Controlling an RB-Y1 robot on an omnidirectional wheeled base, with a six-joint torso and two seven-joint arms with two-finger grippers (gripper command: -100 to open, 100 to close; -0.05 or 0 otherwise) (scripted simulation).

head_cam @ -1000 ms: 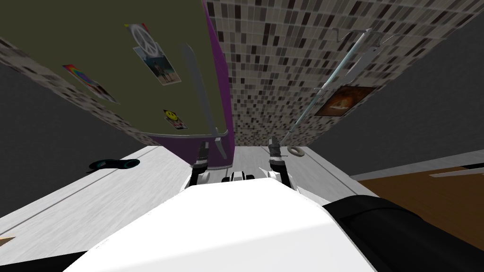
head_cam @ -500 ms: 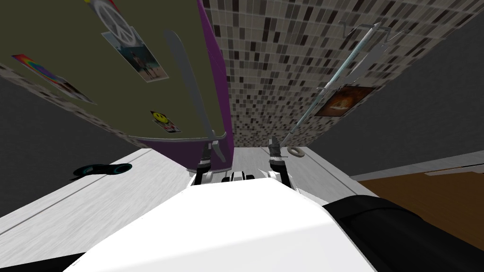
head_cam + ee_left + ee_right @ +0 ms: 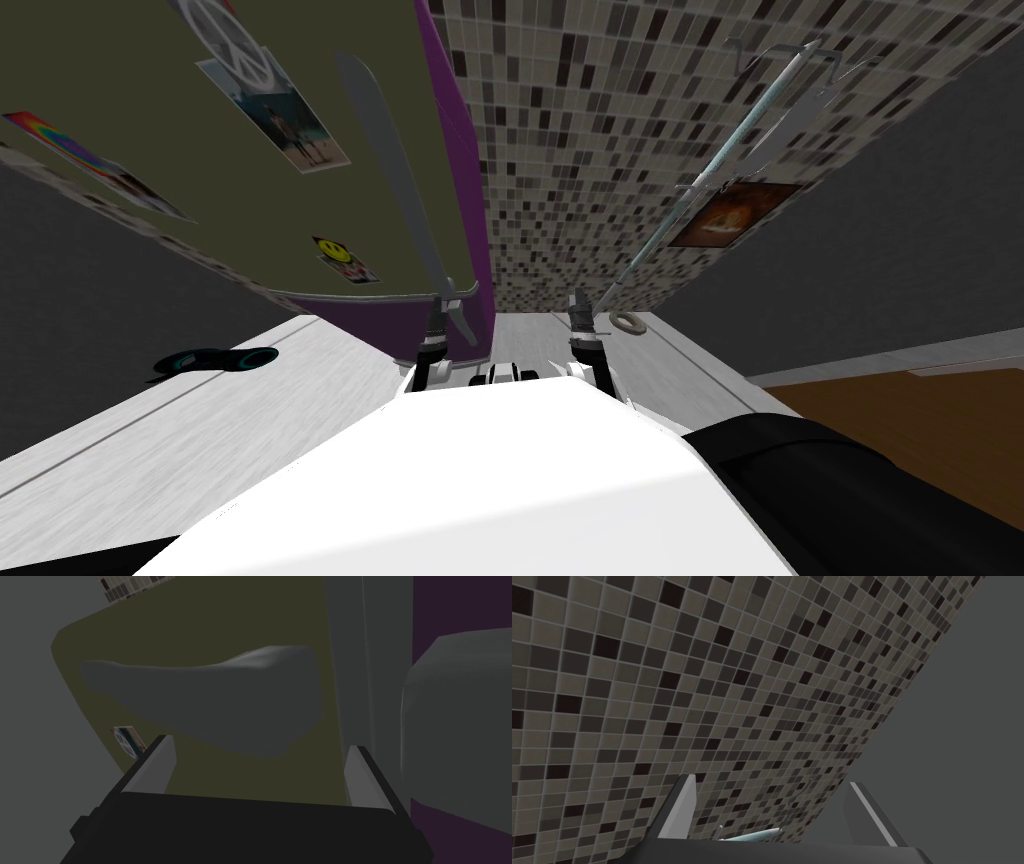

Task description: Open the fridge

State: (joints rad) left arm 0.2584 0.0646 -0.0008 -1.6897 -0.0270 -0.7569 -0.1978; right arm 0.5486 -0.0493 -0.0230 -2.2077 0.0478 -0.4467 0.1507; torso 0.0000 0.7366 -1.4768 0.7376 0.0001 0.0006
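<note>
Olive fridge door (image 3: 120,80), purple-sided, stands ahead to my left.
Head view puts left gripper (image 3: 437,318) at the lower end of the grey handle (image 3: 395,180); left wrist view shows its fingers (image 3: 161,763) spread wide, gripping nothing. Right gripper (image 3: 769,781) spread, empty.

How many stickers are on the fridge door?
6: a white peace sign at the picture's top edge, a rainbow strip far left, a yellow smiley low down, and a photo just under each. More may be cut off.
</note>
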